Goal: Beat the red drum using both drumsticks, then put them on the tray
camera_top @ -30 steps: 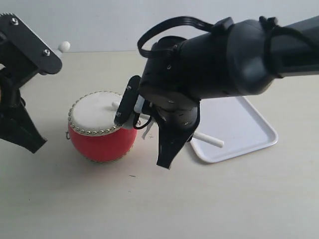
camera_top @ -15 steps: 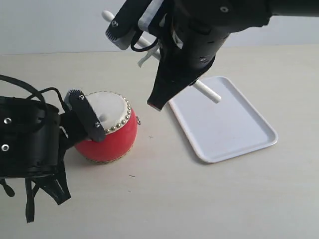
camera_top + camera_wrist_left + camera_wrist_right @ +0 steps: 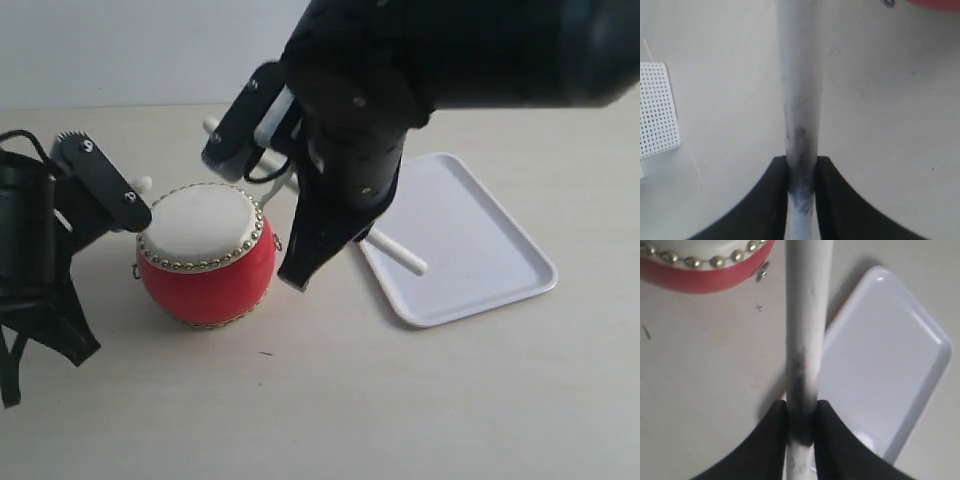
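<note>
The red drum stands left of centre, its cream skin bare. My right gripper hangs to the right of the drum, shut on a drumstick; that stick's rounded tip is behind the drum and off the skin. In the right wrist view the gripper clamps the scuffed drumstick, with drum and tray beyond. My left gripper is left of the drum, its stick tip by the rim. The left gripper is shut on its drumstick.
The white tray lies right of the drum with nothing on it; the right stick's butt end overhangs its near-left corner. A white perforated block shows in the left wrist view. The tabletop is pale beige.
The right arm rose off the drum and has come partway back down. The left arm swung down with its stick onto the drum, then drew back to the drum's left side.
</note>
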You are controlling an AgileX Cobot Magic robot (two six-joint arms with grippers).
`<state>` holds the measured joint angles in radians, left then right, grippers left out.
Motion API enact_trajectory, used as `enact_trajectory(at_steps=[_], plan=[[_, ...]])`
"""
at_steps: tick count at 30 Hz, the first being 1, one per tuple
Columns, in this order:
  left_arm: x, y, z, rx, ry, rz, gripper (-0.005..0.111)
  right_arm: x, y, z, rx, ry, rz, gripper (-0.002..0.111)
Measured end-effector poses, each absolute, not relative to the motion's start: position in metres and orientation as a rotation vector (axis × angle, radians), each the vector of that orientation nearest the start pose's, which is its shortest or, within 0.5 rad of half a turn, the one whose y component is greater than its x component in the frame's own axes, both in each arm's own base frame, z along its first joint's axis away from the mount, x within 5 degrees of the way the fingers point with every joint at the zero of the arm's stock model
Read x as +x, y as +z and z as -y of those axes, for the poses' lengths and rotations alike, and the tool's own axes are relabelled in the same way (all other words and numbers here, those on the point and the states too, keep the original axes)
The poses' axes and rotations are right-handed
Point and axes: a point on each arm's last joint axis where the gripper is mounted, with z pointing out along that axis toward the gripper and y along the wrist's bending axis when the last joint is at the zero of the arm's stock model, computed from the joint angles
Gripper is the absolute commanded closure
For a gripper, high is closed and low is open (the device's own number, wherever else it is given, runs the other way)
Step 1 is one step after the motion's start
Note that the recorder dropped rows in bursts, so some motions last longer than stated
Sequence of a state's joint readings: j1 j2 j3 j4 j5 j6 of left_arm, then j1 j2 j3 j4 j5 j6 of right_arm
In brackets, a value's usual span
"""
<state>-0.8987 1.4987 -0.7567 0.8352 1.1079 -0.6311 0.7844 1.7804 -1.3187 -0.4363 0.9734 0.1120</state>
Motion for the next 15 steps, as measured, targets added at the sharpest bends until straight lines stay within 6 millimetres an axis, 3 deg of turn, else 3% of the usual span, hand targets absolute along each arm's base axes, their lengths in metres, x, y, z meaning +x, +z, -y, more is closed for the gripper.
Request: enact_trajectory(at_steps=[3,6,8,11,15], plan=[[0.186,0.224,0.135,0.874,0.814,-2.437,0.107,0.281,0.209,-0.239,-1.253,-0.376,-2.55,0.108],[0.178,0.25,0.125,0.768,0.708,-2.391,0.107,0.283,0.167,-0.241,-1.366,-0.466,-2.655,0.108],[0.175,0.259,0.123,0.745,0.626,-2.362,0.107,0.283,0.154,-0.241,-1.397,-0.503,-2.69,0.108],[0.174,0.263,0.128,0.751,0.502,-2.331,0.107,0.283,0.158,-0.24,-1.397,-0.509,-2.679,0.108],[0.175,0.264,0.156,0.808,0.113,-2.228,0.107,0.286,0.211,-0.229,-1.195,-0.561,-2.54,0.108]])
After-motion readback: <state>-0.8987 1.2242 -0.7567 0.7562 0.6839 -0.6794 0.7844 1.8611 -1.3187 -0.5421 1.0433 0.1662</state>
